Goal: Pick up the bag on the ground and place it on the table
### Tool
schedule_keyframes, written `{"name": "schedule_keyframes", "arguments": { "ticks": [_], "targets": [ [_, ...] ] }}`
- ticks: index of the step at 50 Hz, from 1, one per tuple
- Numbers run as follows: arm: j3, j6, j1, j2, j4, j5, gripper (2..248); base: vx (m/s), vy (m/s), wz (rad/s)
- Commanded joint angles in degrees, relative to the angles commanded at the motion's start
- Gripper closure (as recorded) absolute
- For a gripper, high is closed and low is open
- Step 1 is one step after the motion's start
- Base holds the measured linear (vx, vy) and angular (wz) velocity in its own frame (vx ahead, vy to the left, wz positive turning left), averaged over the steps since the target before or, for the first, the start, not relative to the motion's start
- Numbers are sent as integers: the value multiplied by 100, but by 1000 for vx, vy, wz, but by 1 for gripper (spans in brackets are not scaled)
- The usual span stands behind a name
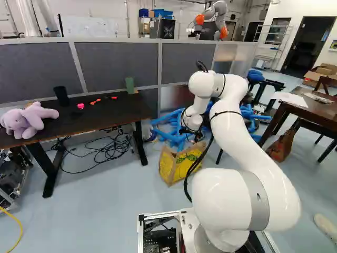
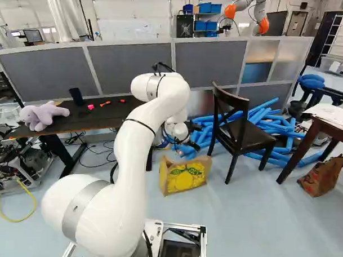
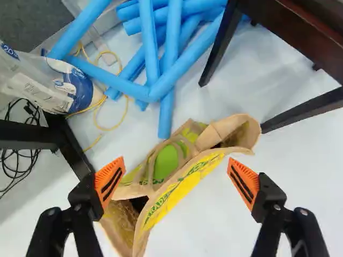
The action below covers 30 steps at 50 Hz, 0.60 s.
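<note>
Held black, orange-padded jaws [image 3: 176,172] wide apart above upright brown-and-yellow paper bag [image 3: 179,191] on pale blue-grey floor [image 2: 258,222], likely to straddle its rim; gripped nothing.

"Where's the bag [image 2: 185,177]?"

"On the floor [image 2: 241,221]. Make it the clock's middle, in the right base view."

"And the counter [image 2: 92,121]?"

"Ten o'clock, with the toy [image 2: 43,115] and cup [image 2: 77,97] on it."

"The chair [image 2: 253,140]?"

"Between one and two o'clock."

"The sack [image 2: 322,175]?"

"Three o'clock."
</note>
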Motion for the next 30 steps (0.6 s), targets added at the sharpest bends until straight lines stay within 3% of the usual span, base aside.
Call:
{"name": "schedule_keyframes", "arguments": {
  "ticks": [30],
  "targets": [
    [-469,1794,0,-590,295,-2,3,0,0,0]
  ]
}}
